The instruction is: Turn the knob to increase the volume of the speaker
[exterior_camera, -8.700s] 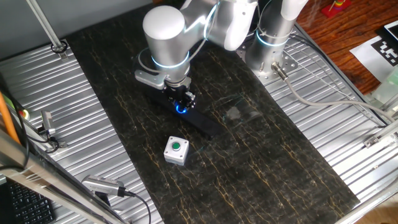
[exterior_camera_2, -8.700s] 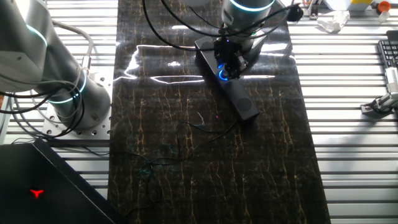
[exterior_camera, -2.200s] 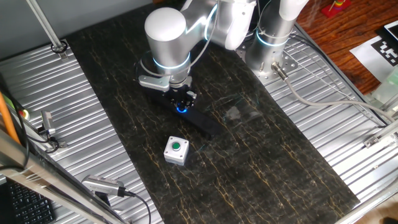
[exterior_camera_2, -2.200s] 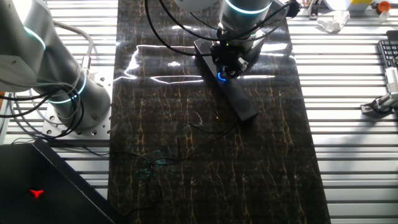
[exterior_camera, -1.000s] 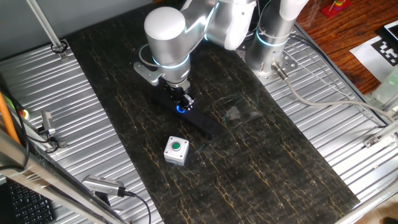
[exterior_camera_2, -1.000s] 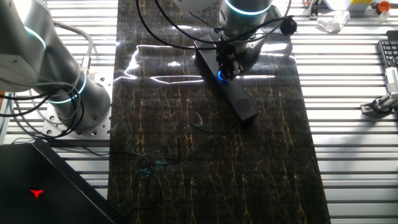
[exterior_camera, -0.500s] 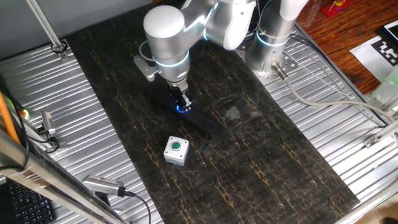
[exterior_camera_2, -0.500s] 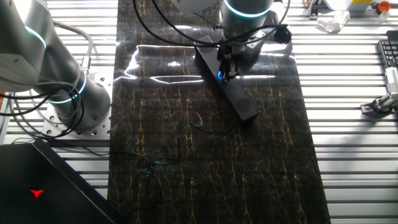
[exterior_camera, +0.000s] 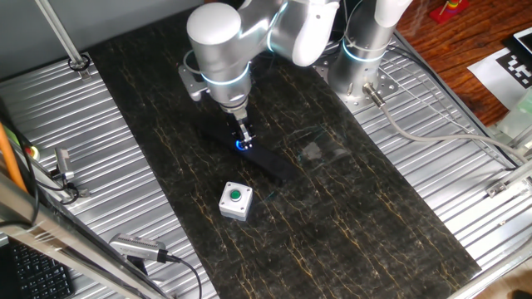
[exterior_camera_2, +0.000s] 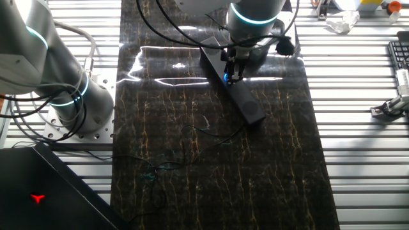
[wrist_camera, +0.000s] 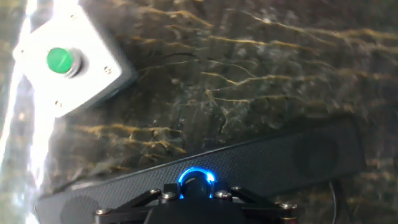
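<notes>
Right, I've got the gripper [exterior_camera: 242,137] standing straight down over the knob [wrist_camera: 196,182], which sits about midway along the speaker [wrist_camera: 273,163]. From one fixed view the fingers reach to the blue glow, and the speaker [exterior_camera: 264,159] lies slantwise on the dark marbled table [exterior_camera: 357,208]. From the other fixed view the gripper [exterior_camera_2: 230,72] sits on the same blue spot, the speaker [exterior_camera_2: 246,105] running away from it toward the mat's middle. In the hand view the knob's blue ring shines just above the gripper body at the bottom edge, but the fingertips are out of sight, so I can't tell whether the jaws are clamped on the knob or just around it. A grey box with a green button [exterior_camera: 235,200] stands near the speaker, apart from it.
</notes>
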